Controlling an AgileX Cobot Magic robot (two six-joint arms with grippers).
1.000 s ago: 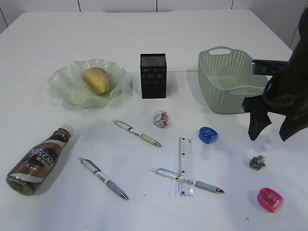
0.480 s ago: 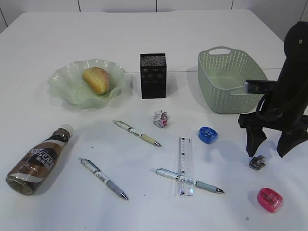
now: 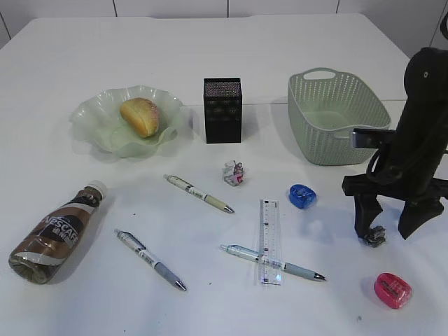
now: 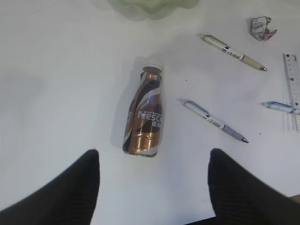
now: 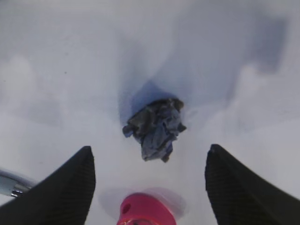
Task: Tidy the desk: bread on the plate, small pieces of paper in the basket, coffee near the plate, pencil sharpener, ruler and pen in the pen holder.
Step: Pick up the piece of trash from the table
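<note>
Near the worktop's (image 3: 294,56) front right corner lies a pink sharpener (image 3: 393,290). Just behind it, the right end effector (image 3: 386,231) stands low with jaws wide apart, straddling the grey paper ball (image 3: 375,236) without gripping it. The left end effector (image 4: 152,171), jaws also apart, holds nothing above the coffee bottle (image 4: 144,117). Farther back, the basket (image 3: 334,122) stands by the right edge.

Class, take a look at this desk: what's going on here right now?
A two-armed robot is tidying a desk. Its right pincer stands open around the grey paper ball, not yet closed on it. The bread already lies on the plate. The basket looks empty. The pens, ruler, both sharpeners, the white paper ball and the coffee bottle lie loose.
</note>
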